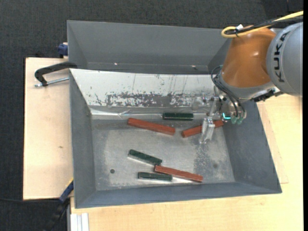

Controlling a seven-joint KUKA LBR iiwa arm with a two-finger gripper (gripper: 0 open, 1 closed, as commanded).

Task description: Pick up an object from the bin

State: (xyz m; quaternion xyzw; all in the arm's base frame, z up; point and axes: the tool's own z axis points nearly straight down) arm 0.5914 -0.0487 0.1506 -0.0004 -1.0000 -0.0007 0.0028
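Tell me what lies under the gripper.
A short red-brown bar lies back right in the bin, running beneath the gripper. The bar's middle is covered, so contact cannot be judged.

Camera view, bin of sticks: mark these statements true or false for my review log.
1. The gripper is at the short red stick in the right back of the bin. True.
2. A dark green stick lies by the back wall. True.
3. Every red stick lies at the front. False: the front red stick does, but the two back red sticks lie toward the back wall.
4. The front red stick lies far from any green one. False: the front green stick lies right beside its left end.
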